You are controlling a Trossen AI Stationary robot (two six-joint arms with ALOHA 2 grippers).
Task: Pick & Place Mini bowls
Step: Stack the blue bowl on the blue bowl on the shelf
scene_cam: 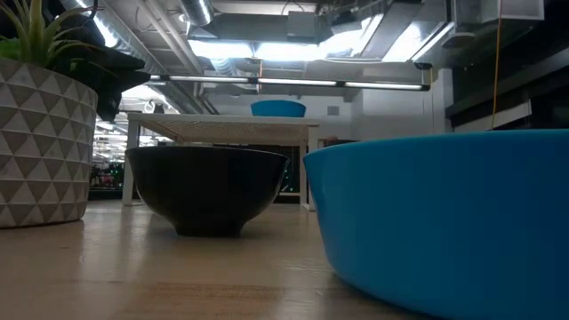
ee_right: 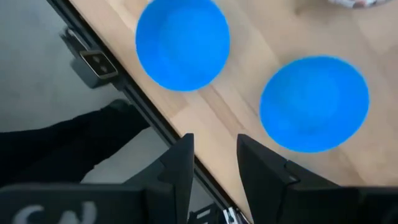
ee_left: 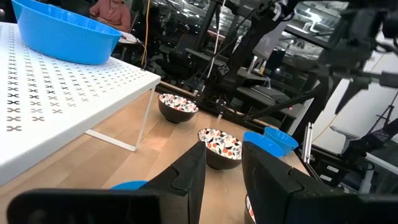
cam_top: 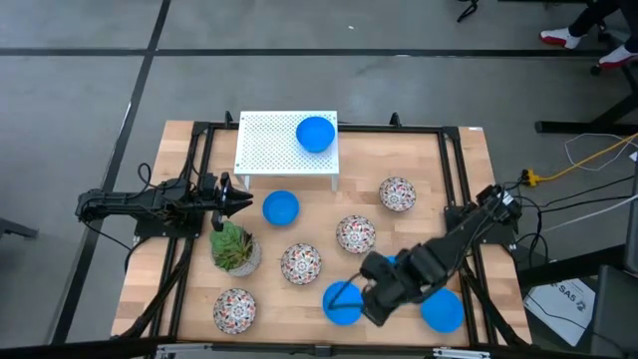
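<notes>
**Right gripper hovering over the front blue bowls, left arm waiting by the rack**

High view: the right gripper is reaching in over the near edge of the table, its fingers lying over the rim of a blue bowl; they are not touching that rim. A second blue bowl is sitting just beside the arm, toward the right corner. A third blue bowl is lying just in front of the left gripper, which is waiting beside the white rack. A fourth blue bowl is resting on top of that rack. Four patterned bowls are spreading across the wood, one sitting next to the potted succulent.

Low view: a blue bowl is filling the right foreground, a dark-looking bowl is standing behind it, and the triangle-patterned pot is showing at left.

Left wrist view: the left gripper's fingers are standing slightly apart, holding nothing; two patterned bowls are lying beyond them.

Right wrist view: the right gripper's fingers are standing apart with nothing between them, and two blue bowls are lying beyond the tips, untouched.
</notes>
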